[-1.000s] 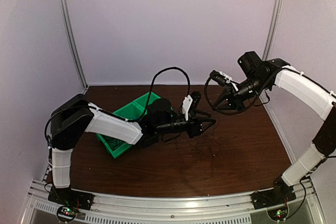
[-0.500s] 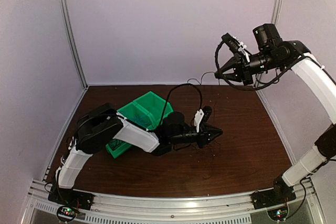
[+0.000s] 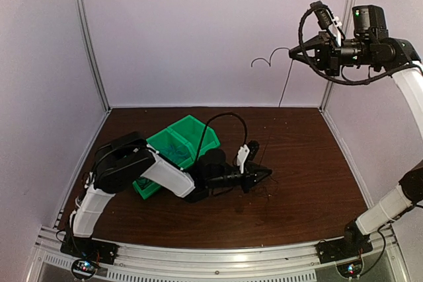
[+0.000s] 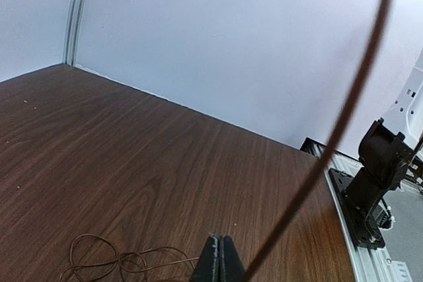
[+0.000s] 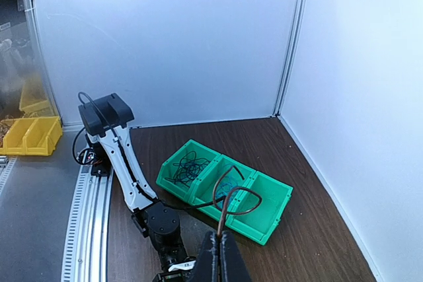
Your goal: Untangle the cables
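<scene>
My right gripper (image 3: 296, 53) is raised high at the upper right, shut on a thin dark brown cable (image 3: 284, 87). The cable's curled end (image 3: 261, 62) sticks out to the left. In the right wrist view that cable (image 5: 223, 216) rises from the shut jaws of the right gripper (image 5: 220, 239) and loops above them. My left gripper (image 3: 266, 175) is low above the table, shut (image 4: 221, 239). A taut cable (image 4: 340, 118) runs from beside its fingers up to the right, and loose cable loops (image 4: 99, 255) lie on the table to its left.
A green three-part bin (image 5: 274, 219) stands behind the left arm; one end part holds black cables (image 5: 188, 166), the middle one blue cables (image 5: 228, 189). The bin's far wall (image 3: 192, 123) shows in the top view. Yellow bins (image 5: 33, 133) sit outside the cell. The right arm's base (image 4: 370, 183) is bolted at the table edge.
The right gripper has risen up and to the right, lifting its cable off the table. The left gripper has closed and sunk towards the table.
</scene>
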{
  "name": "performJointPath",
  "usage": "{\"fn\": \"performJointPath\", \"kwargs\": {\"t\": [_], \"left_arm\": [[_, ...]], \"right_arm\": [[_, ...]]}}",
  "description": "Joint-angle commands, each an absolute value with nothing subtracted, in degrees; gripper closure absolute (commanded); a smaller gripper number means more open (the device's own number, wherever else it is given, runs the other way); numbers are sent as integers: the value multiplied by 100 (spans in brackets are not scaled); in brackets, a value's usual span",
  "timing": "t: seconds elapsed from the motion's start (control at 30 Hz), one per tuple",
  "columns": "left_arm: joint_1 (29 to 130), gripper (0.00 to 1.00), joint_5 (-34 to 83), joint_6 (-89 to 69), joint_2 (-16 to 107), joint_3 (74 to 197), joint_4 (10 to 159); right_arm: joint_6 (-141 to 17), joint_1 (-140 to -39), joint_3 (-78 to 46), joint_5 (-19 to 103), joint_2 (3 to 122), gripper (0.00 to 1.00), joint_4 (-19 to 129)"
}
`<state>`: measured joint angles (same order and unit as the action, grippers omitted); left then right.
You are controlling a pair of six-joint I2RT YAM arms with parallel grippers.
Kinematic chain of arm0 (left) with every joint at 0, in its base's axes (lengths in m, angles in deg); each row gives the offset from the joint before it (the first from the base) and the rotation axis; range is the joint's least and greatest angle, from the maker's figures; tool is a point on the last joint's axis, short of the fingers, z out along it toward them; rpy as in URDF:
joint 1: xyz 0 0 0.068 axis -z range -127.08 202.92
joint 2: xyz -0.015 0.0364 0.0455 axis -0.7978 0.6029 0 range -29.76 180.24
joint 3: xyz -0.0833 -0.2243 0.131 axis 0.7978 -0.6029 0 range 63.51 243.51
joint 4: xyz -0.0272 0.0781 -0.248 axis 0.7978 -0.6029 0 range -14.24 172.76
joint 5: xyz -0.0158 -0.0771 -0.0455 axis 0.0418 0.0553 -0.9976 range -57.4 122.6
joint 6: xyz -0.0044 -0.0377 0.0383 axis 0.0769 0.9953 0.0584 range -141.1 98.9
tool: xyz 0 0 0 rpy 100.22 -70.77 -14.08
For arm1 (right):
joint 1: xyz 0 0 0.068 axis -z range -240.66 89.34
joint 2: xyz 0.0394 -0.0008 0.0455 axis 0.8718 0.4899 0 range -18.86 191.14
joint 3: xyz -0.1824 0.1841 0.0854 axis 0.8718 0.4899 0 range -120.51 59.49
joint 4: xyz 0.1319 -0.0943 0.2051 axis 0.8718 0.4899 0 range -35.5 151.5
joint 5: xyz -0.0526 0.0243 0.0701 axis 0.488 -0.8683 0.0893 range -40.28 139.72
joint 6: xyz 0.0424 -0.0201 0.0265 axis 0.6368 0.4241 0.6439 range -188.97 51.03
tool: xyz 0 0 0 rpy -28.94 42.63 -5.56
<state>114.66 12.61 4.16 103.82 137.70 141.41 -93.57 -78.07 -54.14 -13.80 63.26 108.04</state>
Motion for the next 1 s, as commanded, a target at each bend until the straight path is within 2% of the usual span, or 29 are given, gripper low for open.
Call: {"fn": "performJointPath", "kwargs": {"t": [0.0, 0.2, 0.4, 0.43, 0.5, 0.6, 0.7, 0.97], "left_arm": [[11463, 100, 1409, 431, 10281, 13552, 14130], [11394, 100, 1612, 368, 9660, 13215, 14246], [11167, 100, 1590, 83, 8698, 12820, 13741], [11112, 94, 1486, 73, 8560, 12818, 13550], [11003, 76, 1355, 70, 8340, 12915, 13026], [10916, 60, 1436, -35, 8064, 12976, 12364], [10884, 55, 1407, -234, 7854, 13046, 11960], [10883, 53, 1859, -258, 7699, 13136, 11732]], "right_arm": [[-8972, -7631, -5500, -1772, 6279, 100, 10191], [-8937, -7532, -4941, -1410, 6226, 100, 9837], [-7905, -6792, -4270, -1726, 6094, 100, 8610], [-7759, -6678, -4207, -1710, 6095, 100, 8441], [-7650, -6516, -4111, -1660, 6109, 100, 8292], [-7785, -6506, -3901, -1522, 6100, 100, 8281], [-7882, -6522, -3609, -1471, 6039, 100, 8229], [-7978, -6585, -3192, -1517, 5942, 100, 8225]]}}
